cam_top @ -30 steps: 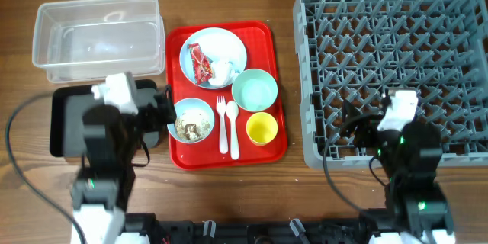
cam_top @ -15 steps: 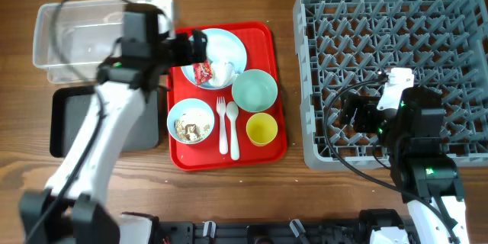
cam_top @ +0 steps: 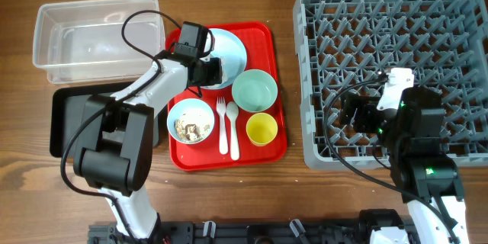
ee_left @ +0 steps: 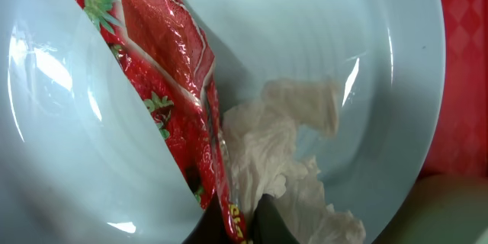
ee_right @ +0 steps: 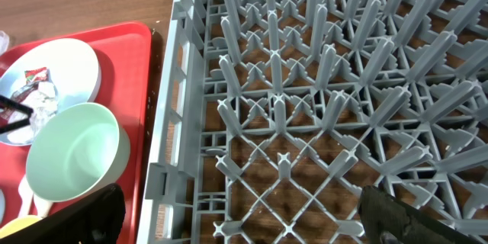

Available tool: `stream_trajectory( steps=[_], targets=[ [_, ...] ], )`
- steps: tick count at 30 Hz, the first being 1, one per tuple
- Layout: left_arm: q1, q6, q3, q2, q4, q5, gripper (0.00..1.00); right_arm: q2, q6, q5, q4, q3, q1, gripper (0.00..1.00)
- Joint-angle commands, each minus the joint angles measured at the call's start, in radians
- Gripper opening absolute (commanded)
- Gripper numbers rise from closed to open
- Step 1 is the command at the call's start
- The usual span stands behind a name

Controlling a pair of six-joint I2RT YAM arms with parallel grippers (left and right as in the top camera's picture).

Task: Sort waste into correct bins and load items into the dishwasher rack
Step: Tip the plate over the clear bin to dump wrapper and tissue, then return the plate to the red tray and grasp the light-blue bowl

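My left gripper (ee_left: 242, 227) is down on the pale blue plate (ee_left: 366, 61), shut on the lower edge of the red snack wrapper (ee_left: 168, 69). The crumpled white napkin (ee_left: 290, 145) lies against the wrapper on the plate. In the overhead view the left gripper (cam_top: 209, 70) covers the plate's (cam_top: 231, 46) left side. My right gripper (ee_right: 244, 229) hangs open over the grey dishwasher rack (ee_right: 305, 84) near its left wall, holding nothing. The clear tub (cam_top: 95, 38) and black tray (cam_top: 69, 122) sit left of the red serving tray (cam_top: 263, 34).
On the red tray stand a mint bowl (cam_top: 254, 90), a yellow cup (cam_top: 261, 128), a light blue bowl (cam_top: 191, 120) with crumbs, and a white fork (cam_top: 222, 126) and spoon (cam_top: 233, 131). The rack (cam_top: 393, 69) fills the right side.
The left arm has swung from the black tray up over the plate, dropped onto it and shut on the wrapper. The right arm has shifted slightly and stays open.
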Motion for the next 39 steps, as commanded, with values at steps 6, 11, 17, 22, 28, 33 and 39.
stream_trajectory(
  steps=[6, 11, 17, 22, 28, 33, 39],
  targets=[
    [0.126, -0.104, 0.027, -0.277, 0.007, -0.062, 0.04, 0.000, -0.019, -0.016, 0.003, 0.026, -0.005, 1.00],
    [0.345, -0.107, 0.027, -0.327, 0.047, -0.163, 0.11, 0.000, -0.018, -0.016, 0.003, 0.026, -0.005, 1.00],
    [0.421, -0.092, 0.027, -0.272, 0.113, -0.163, 0.80, 0.000, -0.019, -0.016, -0.003, 0.026, -0.005, 1.00],
    [0.354, -0.095, 0.028, -0.379, -0.055, -0.120, 0.77, 0.000, -0.018, -0.016, -0.006, 0.026, -0.005, 1.00],
    [0.027, -0.100, -0.031, -0.362, -0.491, -0.073, 0.64, 0.000, -0.019, -0.016, -0.009, 0.026, -0.005, 1.00],
    [-0.148, -0.201, -0.146, -0.278, -0.439, -0.077, 0.65, 0.000, -0.018, -0.016, -0.009, 0.026, -0.005, 1.00],
    [-0.183, -0.201, -0.154, -0.194, -0.387, -0.088, 0.36, 0.000, -0.018, -0.017, -0.009, 0.026, -0.005, 1.00]
  ],
)
